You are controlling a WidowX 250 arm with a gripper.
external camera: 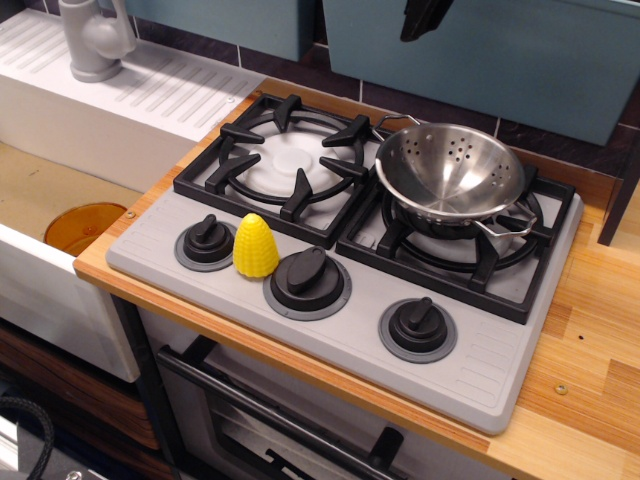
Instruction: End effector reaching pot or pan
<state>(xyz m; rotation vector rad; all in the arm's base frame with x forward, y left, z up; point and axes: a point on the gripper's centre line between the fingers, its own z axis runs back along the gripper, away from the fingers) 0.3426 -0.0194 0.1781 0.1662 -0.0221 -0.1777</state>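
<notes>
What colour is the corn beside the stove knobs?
Yellow; the corn shows clearly in the only view.

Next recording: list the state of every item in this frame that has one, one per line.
tool: only its tip visible at the top edge, well above the colander, open or shut unclear
colander: upright, empty, on the right burner
left burner: bare
toy corn: standing between two knobs
orange bowl: in the sink, partly hidden
</notes>
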